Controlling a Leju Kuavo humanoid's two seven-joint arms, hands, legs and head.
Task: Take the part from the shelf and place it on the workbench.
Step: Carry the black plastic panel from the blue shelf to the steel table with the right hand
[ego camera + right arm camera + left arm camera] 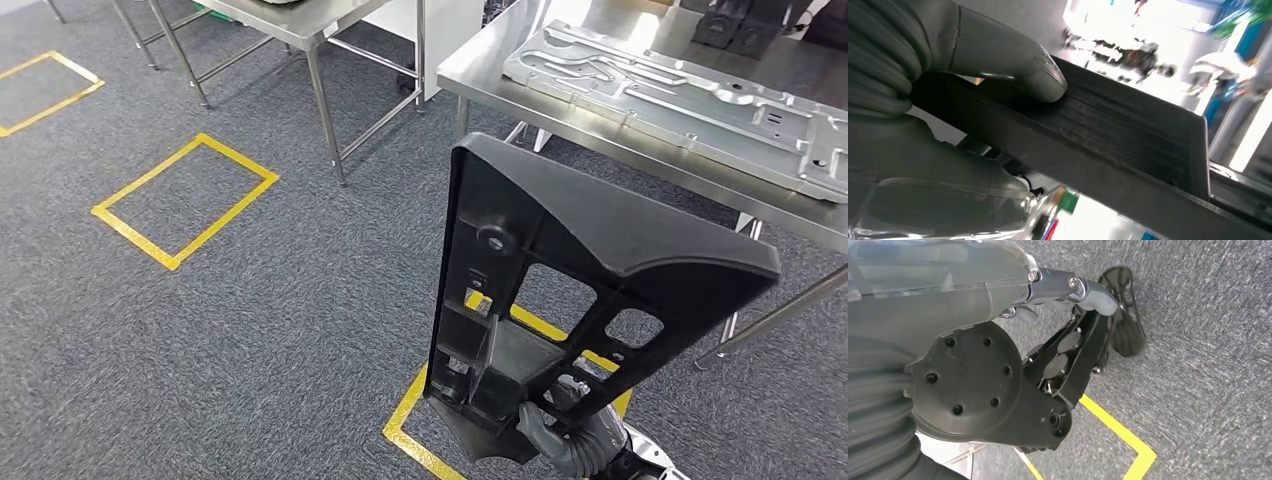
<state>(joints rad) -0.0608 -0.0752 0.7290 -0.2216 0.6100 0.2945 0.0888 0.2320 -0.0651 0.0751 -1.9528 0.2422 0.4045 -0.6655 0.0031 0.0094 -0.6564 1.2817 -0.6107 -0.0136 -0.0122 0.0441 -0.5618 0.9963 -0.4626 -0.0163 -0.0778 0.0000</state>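
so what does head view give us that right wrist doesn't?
Head view alone: the steel workbench ahead carrying a stamped metal panel, yellow tape squares on grey carpet, and the black part's full cut-out shape held upright.

Right wrist alone: the thumb pressed on the part's edge, against a blurred bright background.

Both: the right hand gripping the black part.

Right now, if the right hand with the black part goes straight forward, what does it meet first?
Probably the steel workbench: the right hand holds the black plastic part upright, and its top edge points toward the bench's near edge, below the metal panel. Depth is unclear.
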